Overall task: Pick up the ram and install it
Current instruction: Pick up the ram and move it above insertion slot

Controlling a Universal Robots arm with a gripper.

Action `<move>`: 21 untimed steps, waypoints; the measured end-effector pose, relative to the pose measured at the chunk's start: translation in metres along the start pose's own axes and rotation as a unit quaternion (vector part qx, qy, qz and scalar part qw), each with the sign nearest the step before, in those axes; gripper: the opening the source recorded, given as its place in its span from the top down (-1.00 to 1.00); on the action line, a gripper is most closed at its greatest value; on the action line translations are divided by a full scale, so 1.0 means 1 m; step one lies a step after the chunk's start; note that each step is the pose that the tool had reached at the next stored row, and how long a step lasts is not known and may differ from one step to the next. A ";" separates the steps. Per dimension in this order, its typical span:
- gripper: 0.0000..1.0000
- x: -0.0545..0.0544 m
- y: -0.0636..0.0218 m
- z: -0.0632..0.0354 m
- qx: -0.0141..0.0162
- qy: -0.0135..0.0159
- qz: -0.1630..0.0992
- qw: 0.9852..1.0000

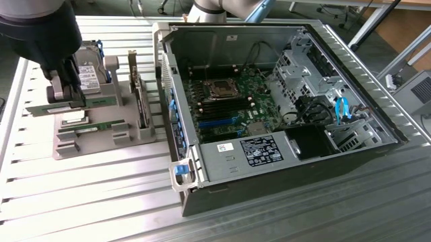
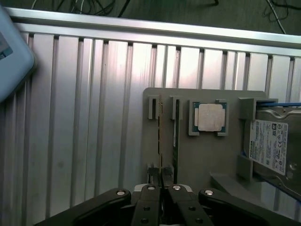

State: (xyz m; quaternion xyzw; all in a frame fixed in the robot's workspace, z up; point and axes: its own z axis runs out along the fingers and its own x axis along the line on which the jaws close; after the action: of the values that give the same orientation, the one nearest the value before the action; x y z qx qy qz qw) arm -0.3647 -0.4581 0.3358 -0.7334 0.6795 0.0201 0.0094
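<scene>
The ram [image 2: 160, 136] is a thin green stick seen edge-on held above the grey holder [image 2: 211, 160]. My gripper [image 2: 160, 178] is shut on its middle, with the black fingers [image 2: 152, 175] pressed against both faces. In the exterior view the gripper [image 1: 66, 101] hangs over the holder's left part at the exterior view's left, with the gripped ram [image 1: 75, 107] under it. A second, similar ram stick [image 2: 175, 136] stands in a slot of the holder.
The open computer case [image 1: 377, 101] lies to the exterior view's right, with its motherboard [image 1: 235, 101] and memory slots [image 1: 222, 110] exposed. On the holder [image 1: 101, 143] are a square processor chip [image 2: 209, 117], a hard drive [image 2: 272, 146] and an upright expansion card [image 1: 138, 96]. The table is ribbed metal [image 1: 88, 191].
</scene>
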 end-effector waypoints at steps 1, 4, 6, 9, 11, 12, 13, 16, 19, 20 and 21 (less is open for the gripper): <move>0.77 0.000 0.0001 -0.0046 0.000 0.000 0.000 1.000; 0.77 -0.001 0.0002 -0.0172 0.000 0.000 0.000 1.000; 0.77 -0.001 0.0003 -0.0243 0.000 0.000 0.000 1.000; 0.77 -0.001 0.0004 -0.0305 0.000 0.000 0.000 1.000; 0.77 -0.001 0.0005 -0.0336 0.000 0.000 0.000 1.000; 0.77 -0.002 0.0005 -0.0366 0.000 0.000 0.000 1.000; 0.77 -0.002 0.0005 -0.0402 0.000 0.000 0.000 1.000; 0.77 -0.002 0.0007 -0.0484 0.000 0.000 0.000 1.000; 0.77 -0.002 0.0007 -0.0528 0.000 0.000 0.000 1.000; 0.77 -0.002 0.0007 -0.0529 0.000 0.000 0.000 1.000; 0.77 -0.002 0.0007 -0.0529 0.000 0.000 0.000 1.000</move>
State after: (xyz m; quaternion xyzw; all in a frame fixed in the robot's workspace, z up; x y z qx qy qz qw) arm -0.3647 -0.4581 0.3888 -0.7334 0.6794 0.0201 0.0095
